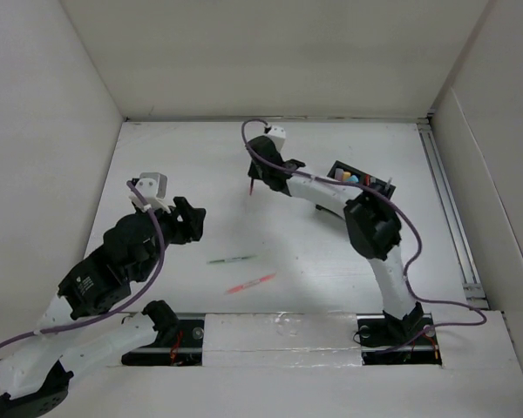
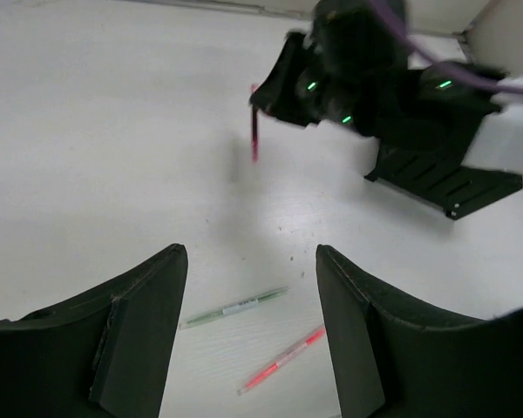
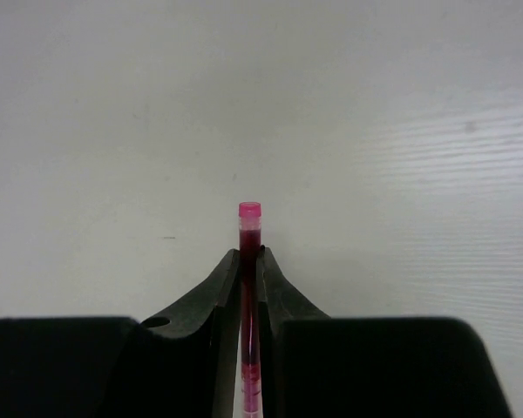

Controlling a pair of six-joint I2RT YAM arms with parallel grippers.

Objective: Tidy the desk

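Top external view: the desk (image 1: 200, 157) lies flat and face up. It fills the floor of the scene between upright white wall panels (image 1: 270, 52). Its far edge runs left to right along the back panel and its side edges run toward the arm bases. Which side is the longer I cannot tell from this angle.

The right gripper (image 1: 260, 177) reaches over the far middle of the desk, its jaws closed tight on a magenta pen (image 1: 254, 186). In the right wrist view the pen (image 3: 249, 235) lies straight along the gripper's (image 3: 249, 261) own axis, pinched between the two fingertips (image 3: 222, 279), and its pink end sticks out past them. From the left wrist view the same pen (image 2: 254, 139) hangs close to upright below the right gripper (image 2: 270, 96), over bare white surface. Whether its lower end touches the desk I cannot tell.

A black organizer box (image 1: 362, 178) sits on the desk's right side, just beside the right arm.

The left gripper (image 1: 192, 222) hovers over the left middle with its jaws spread wide and nothing between the fingers (image 2: 148, 296).

Two pens lie flat on the near middle of the desk, apart from each other. These are a green pen (image 1: 232, 259) and, nearer the bases, a red pen (image 1: 250, 283). Both run roughly left to right, their right ends tilted slightly toward the far edge.
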